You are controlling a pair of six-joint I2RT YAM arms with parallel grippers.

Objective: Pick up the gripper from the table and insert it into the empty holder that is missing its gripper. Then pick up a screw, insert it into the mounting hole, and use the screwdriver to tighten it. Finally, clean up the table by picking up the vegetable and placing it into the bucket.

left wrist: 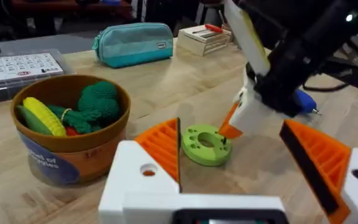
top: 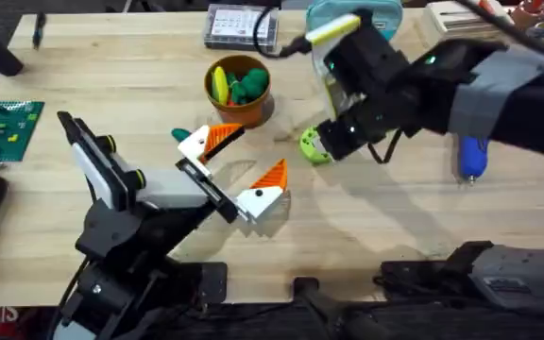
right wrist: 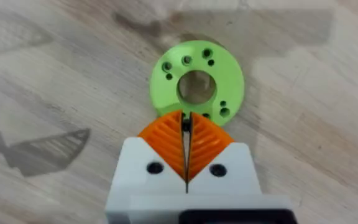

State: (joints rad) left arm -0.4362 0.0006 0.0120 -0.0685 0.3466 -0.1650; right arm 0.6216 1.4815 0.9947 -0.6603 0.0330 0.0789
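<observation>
Closest under the overhead camera is my left gripper (top: 237,168), its white fingers with orange ribbed pads spread wide apart above the wooden surface (top: 111,85), holding nothing. It hovers near the middle of the surface, just in front of the bucket (top: 239,90).

My right gripper (right wrist: 186,127) reaches in from the right side and is down at a flat lime-green ring with a large centre hole and several small holes around it. My right gripper's two orange pads are pressed together with only a thin slit between them, and their tips meet at the near rim of the ring; I cannot tell whether they pinch that rim or merely touch it. The ring lies flat on the surface, to the right of the bucket and apart from it.

Inside the bucket sit a yellow toy corn (left wrist: 42,116) and a dark green toy broccoli (left wrist: 98,99).

My screwdriver (top: 471,158) lies on the surface well to the right, beyond my right arm. A teal pouch (left wrist: 133,42) and a clear compartment box (top: 242,25) rest at the far edge.
</observation>
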